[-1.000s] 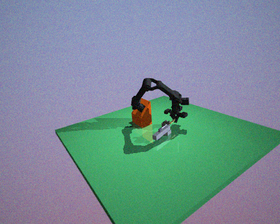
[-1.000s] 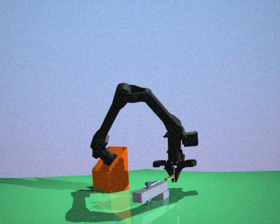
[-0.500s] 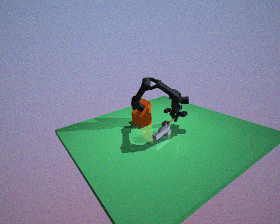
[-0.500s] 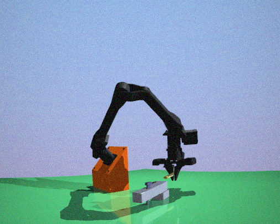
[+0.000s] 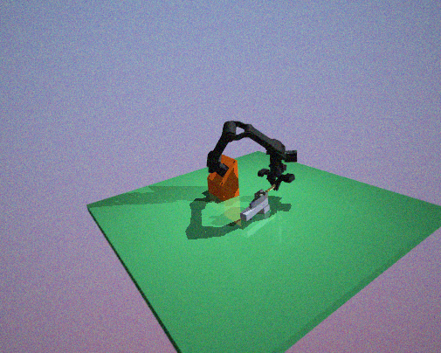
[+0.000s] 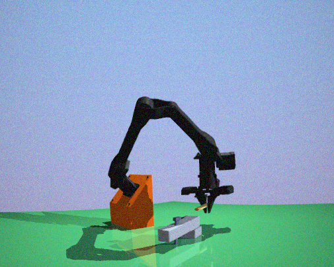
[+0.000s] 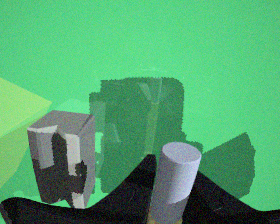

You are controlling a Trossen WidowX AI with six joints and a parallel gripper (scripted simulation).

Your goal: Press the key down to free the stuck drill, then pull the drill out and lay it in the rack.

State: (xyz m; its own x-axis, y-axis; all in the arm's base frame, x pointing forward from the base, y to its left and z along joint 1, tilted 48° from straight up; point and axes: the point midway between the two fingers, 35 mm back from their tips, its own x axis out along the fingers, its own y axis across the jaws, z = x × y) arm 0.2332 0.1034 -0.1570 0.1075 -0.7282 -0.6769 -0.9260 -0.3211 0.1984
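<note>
My gripper (image 5: 276, 186) (image 6: 207, 211) (image 7: 163, 163) points down and is shut on the drill. The drill (image 6: 200, 207) (image 7: 181, 172) is a thin rod with a gold part and a pale grey cylindrical end. It lies across the fingers, slightly tilted, above the right end of a long grey block (image 5: 256, 210) (image 6: 182, 228) (image 7: 61, 121). In the wrist view the drill's grey end is apart from the block. The dark blue key (image 5: 260, 193) (image 6: 176, 219) stands upright through the block, with its head above the top and its tip showing below. I cannot make out the rack clearly.
The orange arm base (image 5: 223, 185) (image 6: 132, 211) stands left of the block. A smaller grey block (image 6: 194, 232) is under the long block's right end. Faint pale reflections and the arm's shadow lie on the green surface (image 5: 225, 284) (image 6: 286, 231) (image 7: 231, 60).
</note>
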